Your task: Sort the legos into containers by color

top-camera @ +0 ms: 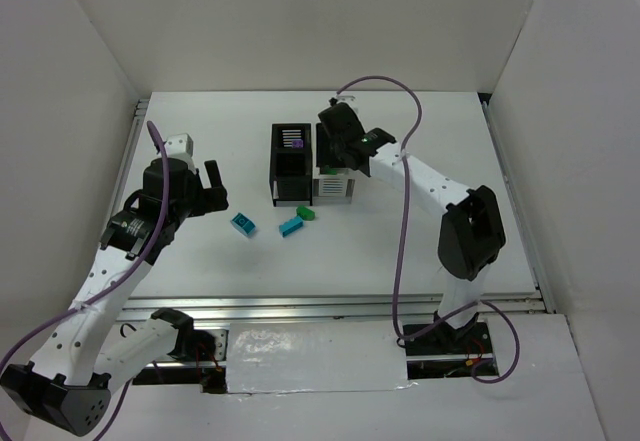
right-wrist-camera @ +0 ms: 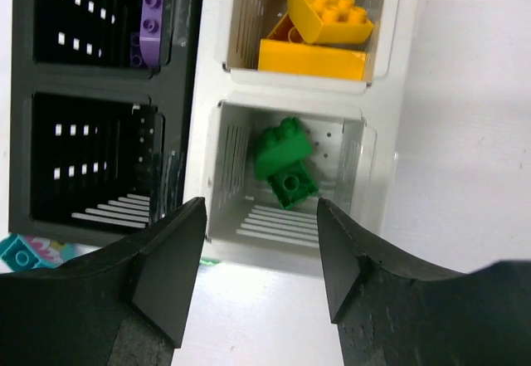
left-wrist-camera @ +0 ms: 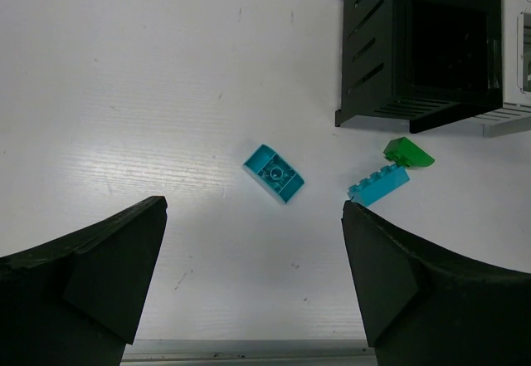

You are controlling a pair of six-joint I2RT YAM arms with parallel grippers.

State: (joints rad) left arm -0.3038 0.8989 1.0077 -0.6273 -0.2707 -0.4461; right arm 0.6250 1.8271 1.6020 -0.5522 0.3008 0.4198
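Likely light, rigid and slick, the small teal plastic brick (left-wrist-camera: 274, 173) suits our spread left fingers (left-wrist-camera: 91, 275) pinching its long sides.

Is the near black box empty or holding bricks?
Empty: the right wrist view looks into the near black box and shows only slatted walls and floor, no brick.

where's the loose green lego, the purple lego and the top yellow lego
loose green lego (left-wrist-camera: 408, 152), left wrist view, middle of its upper face
purple lego (right-wrist-camera: 152, 21), right wrist view, its studded face
top yellow lego (right-wrist-camera: 329, 9), right wrist view, centre of its studded top
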